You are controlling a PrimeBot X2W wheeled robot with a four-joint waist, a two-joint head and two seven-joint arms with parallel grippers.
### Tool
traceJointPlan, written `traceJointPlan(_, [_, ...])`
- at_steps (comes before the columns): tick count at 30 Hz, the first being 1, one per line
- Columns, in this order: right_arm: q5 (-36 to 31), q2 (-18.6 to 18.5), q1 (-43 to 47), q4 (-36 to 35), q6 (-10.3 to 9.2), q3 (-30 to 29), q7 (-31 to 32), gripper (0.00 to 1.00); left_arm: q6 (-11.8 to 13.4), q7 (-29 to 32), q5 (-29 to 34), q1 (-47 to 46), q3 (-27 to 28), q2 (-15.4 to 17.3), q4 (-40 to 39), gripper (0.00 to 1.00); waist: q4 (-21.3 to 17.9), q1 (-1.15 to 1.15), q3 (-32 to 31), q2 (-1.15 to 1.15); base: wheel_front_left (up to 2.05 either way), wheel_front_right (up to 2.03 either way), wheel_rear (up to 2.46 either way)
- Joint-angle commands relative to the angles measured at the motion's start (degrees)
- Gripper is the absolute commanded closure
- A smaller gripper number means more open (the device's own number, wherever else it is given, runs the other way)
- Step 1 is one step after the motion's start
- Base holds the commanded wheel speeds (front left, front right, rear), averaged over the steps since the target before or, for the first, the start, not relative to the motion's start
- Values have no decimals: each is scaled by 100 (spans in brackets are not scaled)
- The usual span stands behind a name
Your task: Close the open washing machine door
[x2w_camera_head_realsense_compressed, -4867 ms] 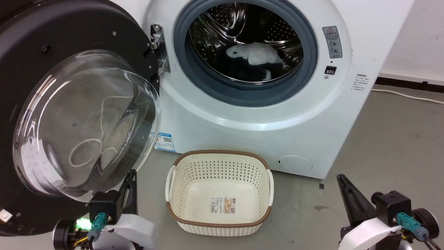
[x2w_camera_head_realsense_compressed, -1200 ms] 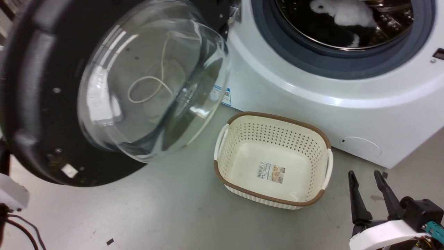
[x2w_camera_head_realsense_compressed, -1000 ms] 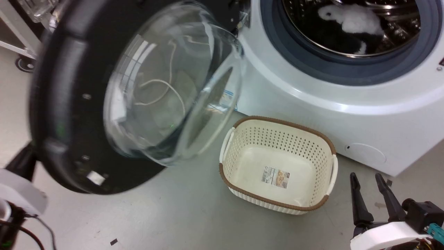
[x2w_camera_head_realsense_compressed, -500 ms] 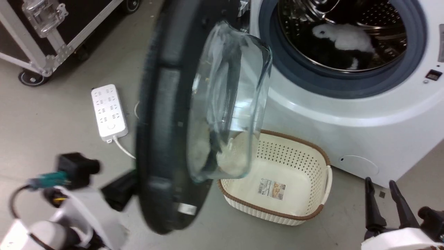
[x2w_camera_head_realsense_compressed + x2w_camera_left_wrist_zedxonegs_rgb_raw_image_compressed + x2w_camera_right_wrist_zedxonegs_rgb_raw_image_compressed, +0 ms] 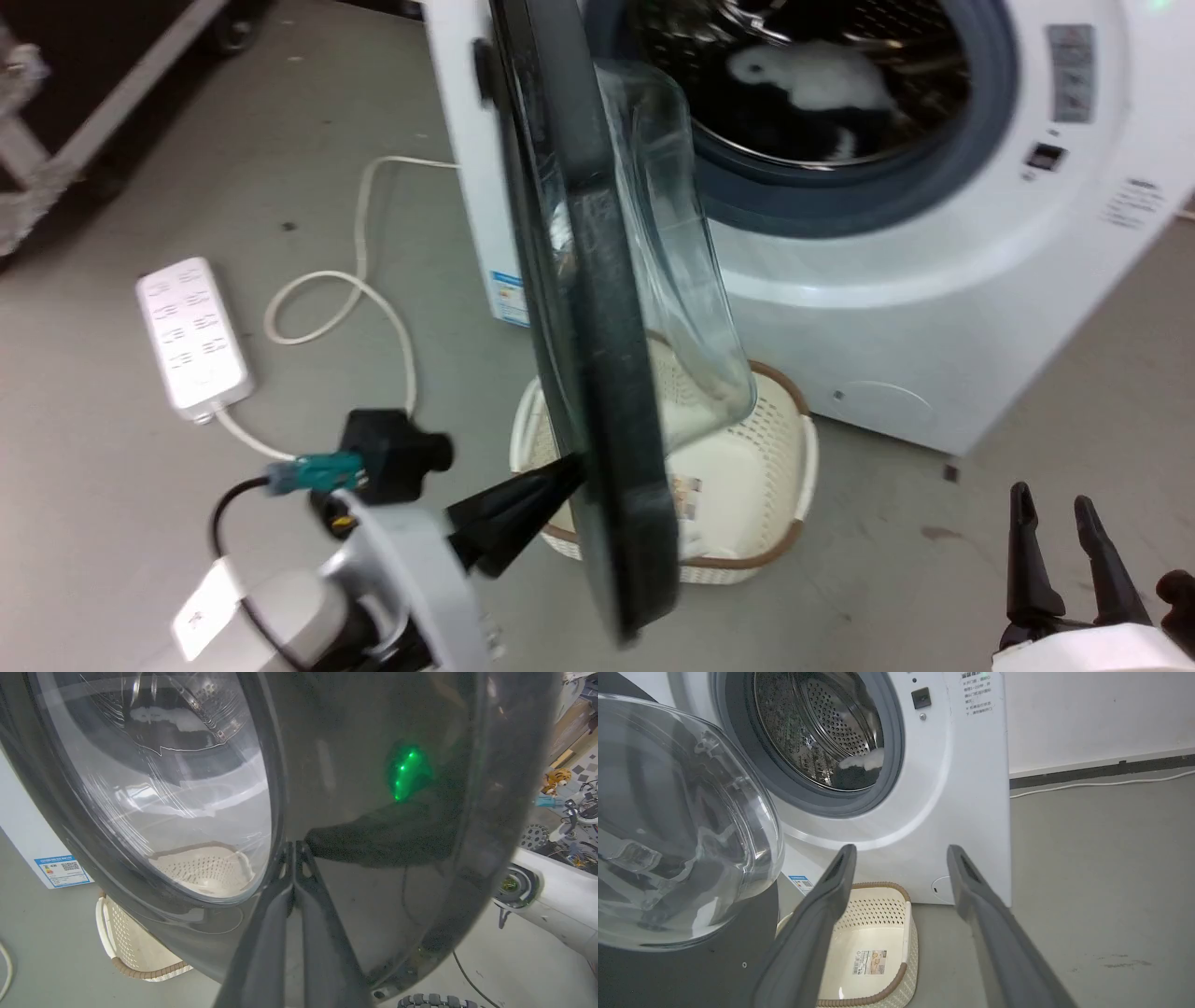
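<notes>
The washing machine door (image 5: 588,308) stands edge-on before the white washing machine (image 5: 840,271), its clear glass bowl (image 5: 681,280) bulging toward the drum opening (image 5: 812,84). My left gripper (image 5: 569,469) is shut, its tips pressed against the door's dark outer face (image 5: 373,826) low down; the tips (image 5: 294,849) meet that face beside the window (image 5: 163,788). My right gripper (image 5: 1055,509) hangs open at the lower right, away from the door (image 5: 668,835), with nothing between its fingers (image 5: 831,891).
A cream perforated basket (image 5: 756,523) sits on the floor under the door, also in the right wrist view (image 5: 868,947). White and black laundry (image 5: 812,79) lies in the drum. A white power strip (image 5: 191,336) and its cord (image 5: 373,299) lie on the grey floor at left.
The door has swung from wide open to about edge-on, toward the machine. My left gripper came round behind it and now pushes its outer face. The head camera has turned left.
</notes>
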Motion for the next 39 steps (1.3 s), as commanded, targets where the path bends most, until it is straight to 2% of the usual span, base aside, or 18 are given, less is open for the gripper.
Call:
traceJointPlan(1, [39, -3, -27, -9, 6, 12, -25, 0, -27, -103, 12, -248, -150, -202, 126, 100, -291, 0, 115, 0, 0, 0, 0])
traceJointPlan(7, [99, -3, -174, -74, 6, 131, -25, 0, -27, -402, 145, -955, -502, -784, 721, 100, -825, 0, 321, 0, 0, 0, 0])
traceJointPlan(14, [209, -3, -378, -142, 6, 316, -25, 0, -21, -689, 400, -1752, -537, -1468, 1731, 100, -1406, 0, 602, 0, 0, 0, 0])
traceJointPlan(23, [361, -3, -492, -215, 6, 408, -25, 0, 61, -897, 724, -2607, -538, -2252, 2975, 100, -1878, 0, 888, 0, 0, 0, 0])
traceJointPlan(27, [381, -3, -479, -220, 6, 388, -25, 0, 37, -974, 726, -2831, -561, -2482, 3345, 100, -1909, 0, 904, 0, 0, 0, 0])
traceJointPlan(31, [335, -3, -438, -196, 6, 319, -25, 0, 6, -1211, 582, -2893, -496, -2607, 3410, 100, -1766, 0, 766, 0, 0, 0, 0])
traceJointPlan(39, [195, -3, -351, -149, 6, 227, -25, 0, -11, -1627, 352, -2807, -29, -2503, 2965, 100, -1273, 0, 406, 0, 0, 0, 0])
